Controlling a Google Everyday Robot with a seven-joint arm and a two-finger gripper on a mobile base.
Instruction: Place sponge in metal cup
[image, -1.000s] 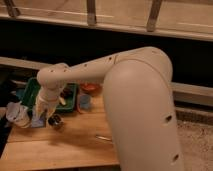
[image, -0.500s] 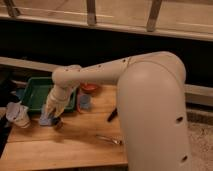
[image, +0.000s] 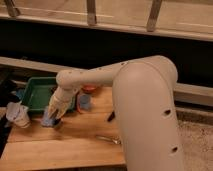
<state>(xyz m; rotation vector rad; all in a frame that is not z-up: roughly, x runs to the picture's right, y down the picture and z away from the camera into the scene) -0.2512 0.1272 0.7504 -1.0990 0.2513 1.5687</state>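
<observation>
My gripper (image: 54, 116) hangs at the end of the big white arm, low over the left part of the wooden table (image: 75, 145). It is shut on the dull-blue sponge (image: 47, 119), which sticks out on its lower left side, just above the table. The metal cup (image: 58, 123) shows only as a small dark shape right beneath the gripper's tip, next to the sponge. Whether the sponge touches the cup cannot be told.
A green tray (image: 35, 94) lies behind the gripper. A whitish cup (image: 17, 115) stands at the far left. An orange bowl (image: 90, 89) and a blue pad (image: 84, 102) sit to the right, then a dark object (image: 111, 117) and a metal utensil (image: 107, 140).
The gripper with the sponge has come down a little toward the table and the cup. The view has not shifted.
</observation>
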